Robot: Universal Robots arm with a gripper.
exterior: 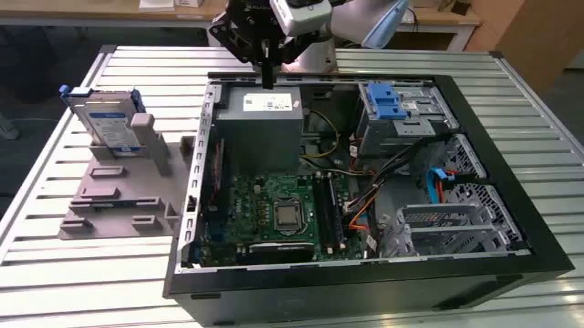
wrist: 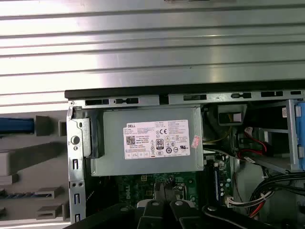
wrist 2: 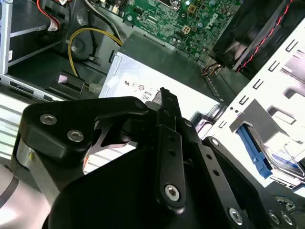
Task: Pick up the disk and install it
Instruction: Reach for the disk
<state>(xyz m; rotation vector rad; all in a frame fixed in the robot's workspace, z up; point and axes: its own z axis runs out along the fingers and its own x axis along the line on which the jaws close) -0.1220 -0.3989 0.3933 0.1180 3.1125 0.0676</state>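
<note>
Over the power-supply box (exterior: 260,119), the arm (exterior: 365,20) points its pincer (exterior: 267,83) straight down, pressed together, holding nothing.

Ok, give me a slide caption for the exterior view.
Gripper poised above the power supply in the open computer case; the disk stands in a grey fixture on the slatted table.

Bright, even light turns the slatted metal table (wrist: 152,47) to pale glare in the first wrist view (nearly white bands); the computer case (exterior: 365,294) interior lies in soft shadow, the gripper (wrist 2: 163,95) dark.
</note>
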